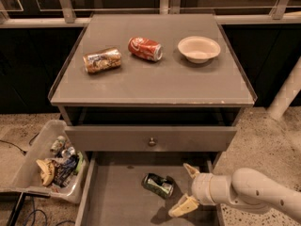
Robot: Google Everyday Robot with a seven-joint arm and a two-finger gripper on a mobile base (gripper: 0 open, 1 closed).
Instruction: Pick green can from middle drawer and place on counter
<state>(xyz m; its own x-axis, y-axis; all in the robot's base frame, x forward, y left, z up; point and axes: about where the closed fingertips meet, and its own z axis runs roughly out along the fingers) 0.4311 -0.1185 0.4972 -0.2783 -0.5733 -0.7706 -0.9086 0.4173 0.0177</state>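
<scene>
The green can (158, 185) lies on its side on the floor of the open middle drawer (113, 201), near its centre. My gripper (186, 188) reaches in from the right, just right of the can and not touching it. Its two pale fingers (183, 206) are spread open, one above and one below, with nothing between them. The counter (155, 79) is above, with a gold-brown can (102, 60), a red cola can (145, 49) and a white bowl (199, 49) on it.
A grey drawer front with a small knob (151, 141) sits above the open drawer. A clear bin of trash (51, 161) stands on the floor at the left. A white post (288, 91) rises at the right.
</scene>
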